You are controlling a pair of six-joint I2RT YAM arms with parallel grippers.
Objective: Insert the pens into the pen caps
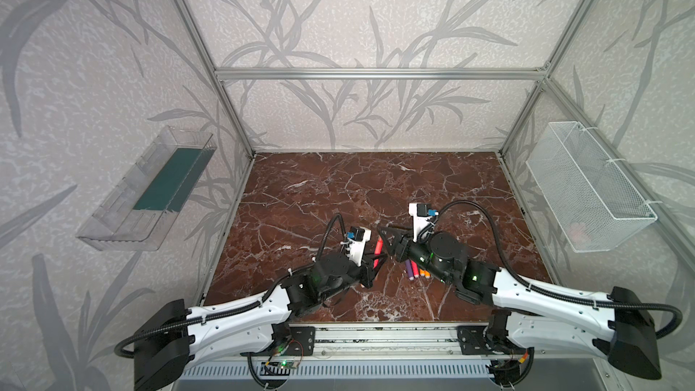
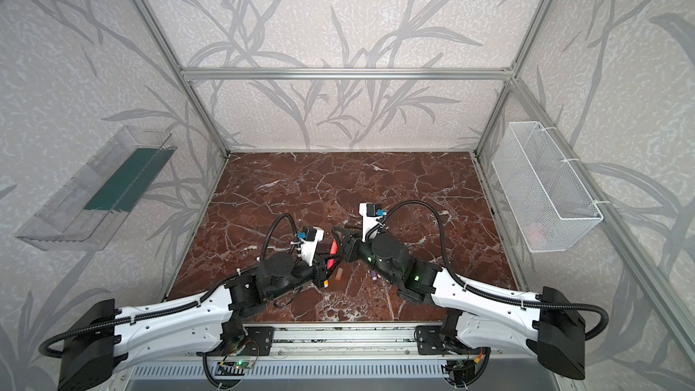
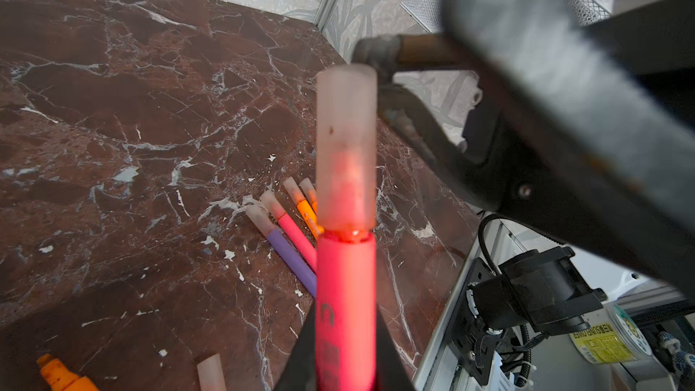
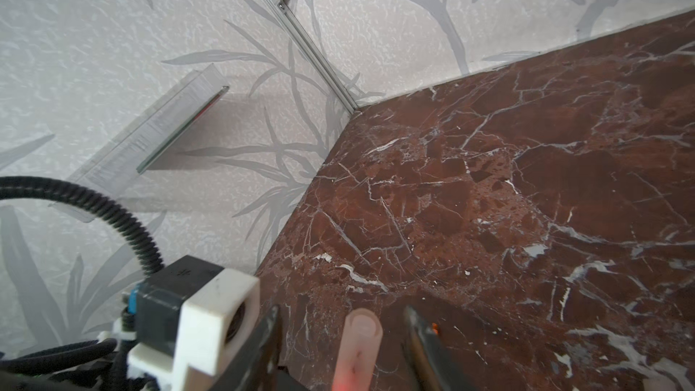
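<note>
Left end effector (image 3: pixel 346 359) grips pink pen (image 3: pixel 345 295), frosted tubular cap (image 3: pixel 346 144) on; right end effector (image 4: pixel 343 327) spread, empty.

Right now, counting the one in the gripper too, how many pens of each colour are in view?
Orange pens: 3
Pink-red pens: 2
Purple pens: 1
Total: 6
</note>
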